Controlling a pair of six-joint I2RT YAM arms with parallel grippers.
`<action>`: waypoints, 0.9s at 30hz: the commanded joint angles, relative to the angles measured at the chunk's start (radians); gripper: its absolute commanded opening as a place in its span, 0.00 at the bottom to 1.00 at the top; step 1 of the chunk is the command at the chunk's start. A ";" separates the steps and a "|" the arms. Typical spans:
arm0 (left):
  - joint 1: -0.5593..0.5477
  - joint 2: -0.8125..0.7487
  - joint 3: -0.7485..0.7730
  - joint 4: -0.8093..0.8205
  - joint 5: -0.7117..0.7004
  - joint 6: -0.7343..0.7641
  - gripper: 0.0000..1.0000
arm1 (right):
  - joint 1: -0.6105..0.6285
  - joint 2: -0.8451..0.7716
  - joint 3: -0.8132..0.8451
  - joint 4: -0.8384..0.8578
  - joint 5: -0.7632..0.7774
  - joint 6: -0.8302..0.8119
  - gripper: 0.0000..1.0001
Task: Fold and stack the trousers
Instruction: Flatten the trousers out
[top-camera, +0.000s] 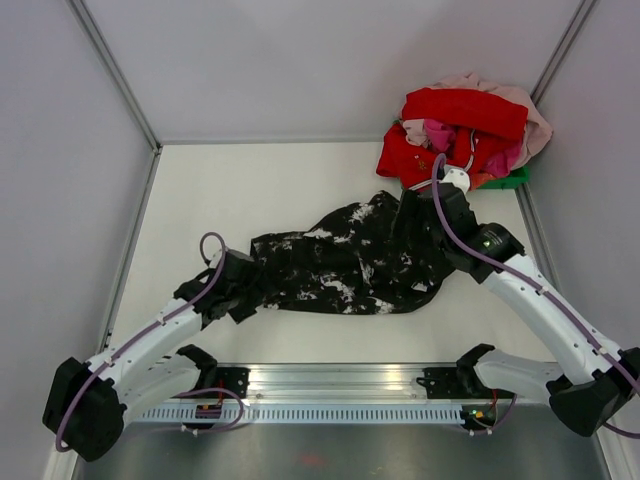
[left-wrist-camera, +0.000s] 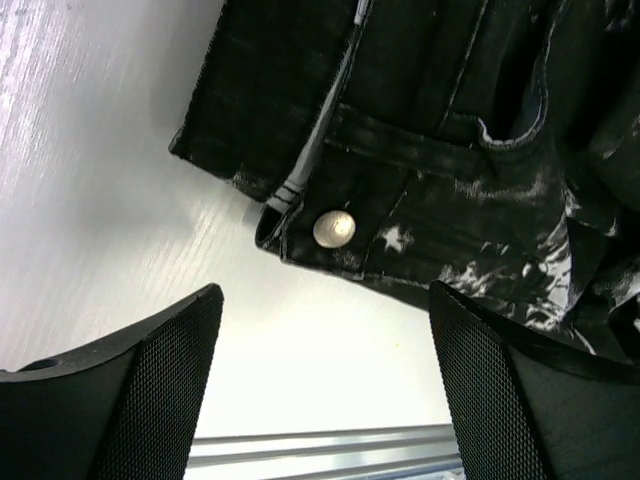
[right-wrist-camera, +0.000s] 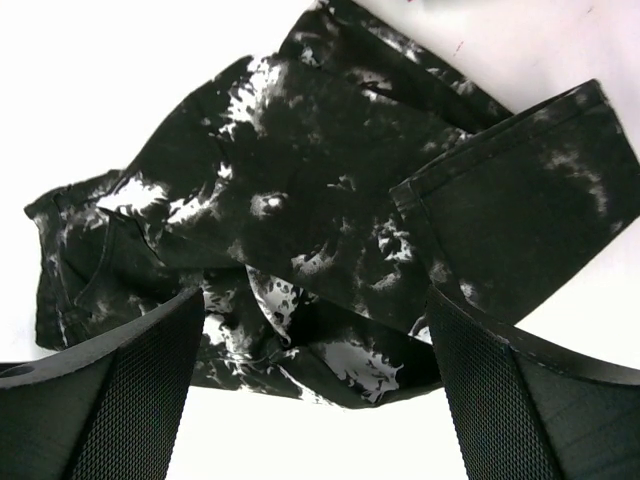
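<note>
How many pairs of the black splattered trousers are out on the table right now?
1. The trousers lie crumpled across the middle of the table. The pile of red and pink clothes in the far right corner may hide others.

White matte tabletop (top-camera: 250, 190), evenly lit. Boxed in on three sides by pale grey wall panels (top-camera: 330, 60); slanted aluminium posts (top-camera: 115, 75) at far corners. Slotted aluminium rail (top-camera: 340, 380) along near edge, bright sheen on top. Green crate (top-camera: 515, 178) in far right corner.
</note>
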 joint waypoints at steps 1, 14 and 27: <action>0.024 -0.003 -0.028 0.171 0.017 -0.052 0.88 | -0.003 0.031 0.019 0.010 -0.039 -0.020 0.97; 0.035 0.103 -0.129 0.361 0.089 -0.018 0.84 | -0.003 0.048 -0.003 -0.010 -0.026 -0.014 0.97; 0.056 0.205 0.051 0.306 -0.074 0.153 0.02 | -0.003 0.071 -0.035 0.029 -0.016 0.003 0.85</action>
